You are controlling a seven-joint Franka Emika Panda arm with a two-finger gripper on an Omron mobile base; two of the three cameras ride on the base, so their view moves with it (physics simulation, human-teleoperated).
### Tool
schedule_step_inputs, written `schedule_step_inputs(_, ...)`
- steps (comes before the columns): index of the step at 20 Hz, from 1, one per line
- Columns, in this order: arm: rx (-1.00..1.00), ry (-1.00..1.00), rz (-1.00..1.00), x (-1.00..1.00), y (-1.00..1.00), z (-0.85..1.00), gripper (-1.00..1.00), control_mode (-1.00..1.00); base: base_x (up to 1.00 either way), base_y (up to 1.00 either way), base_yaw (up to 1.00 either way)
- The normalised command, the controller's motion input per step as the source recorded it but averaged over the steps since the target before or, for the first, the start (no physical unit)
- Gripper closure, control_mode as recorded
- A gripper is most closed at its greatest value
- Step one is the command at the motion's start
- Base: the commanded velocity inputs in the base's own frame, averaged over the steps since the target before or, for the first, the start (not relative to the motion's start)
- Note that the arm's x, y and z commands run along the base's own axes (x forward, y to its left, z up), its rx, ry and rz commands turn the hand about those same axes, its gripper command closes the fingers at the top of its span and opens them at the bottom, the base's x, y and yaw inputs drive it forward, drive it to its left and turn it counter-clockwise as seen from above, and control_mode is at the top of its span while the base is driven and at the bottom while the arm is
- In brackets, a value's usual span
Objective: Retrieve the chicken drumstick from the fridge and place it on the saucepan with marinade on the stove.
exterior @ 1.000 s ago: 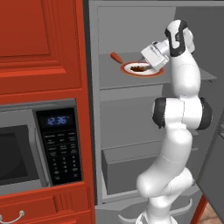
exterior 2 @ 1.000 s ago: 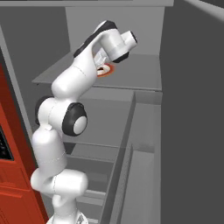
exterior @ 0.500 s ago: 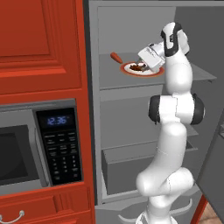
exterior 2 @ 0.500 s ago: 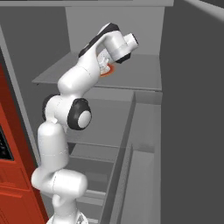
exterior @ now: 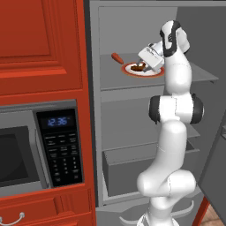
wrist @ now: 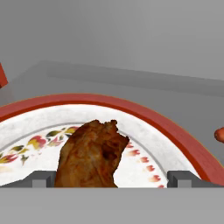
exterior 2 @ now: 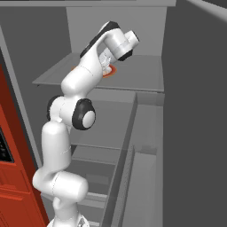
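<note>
Claw (wrist: 112, 179) spread wide astride chicken drumstick (wrist: 89, 153), hand view reveals plate's (wrist: 175, 131) floral pattern

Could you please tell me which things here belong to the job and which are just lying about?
Job:
drumstick, on the plate
fridge, door open
gripper, open, either side of the drumstick

Lying about:
plate
orange stick, beside the plate
microwave

so the chicken drumstick (wrist: 89, 154) sits on a plate (wrist: 175, 135) on the fridge (exterior: 132, 114) upper shelf, a stick (exterior: 117, 58) just behind-left of it
</note>
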Motion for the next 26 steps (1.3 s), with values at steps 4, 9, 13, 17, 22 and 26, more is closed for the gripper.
schedule_step_inputs(4,-0.13,0.02,0.0,0.0,0.0,0.0,-1.0,-1.0,0.0,0.0,0.0)
schedule_step_inputs(9,-0.05,0.05,0.0,0.0,0.0,0.0,-1.0,-1.0,0.0,0.0,0.0)
schedule_step_inputs(13,0.0,0.07,0.0,0.0,0.0,0.0,-1.0,-1.0,0.0,0.0,0.0)
schedule_step_inputs(17,0.0,0.1,0.0,0.0,0.0,0.0,-1.0,-1.0,0.0,0.0,0.0)
schedule_step_inputs(22,-0.03,0.07,0.0,0.0,0.0,-0.01,-1.0,-1.0,0.0,0.0,0.0)
schedule_step_inputs(26,-0.07,0.0,0.0,0.0,0.0,-0.07,-1.0,-1.0,0.0,0.0,0.0)
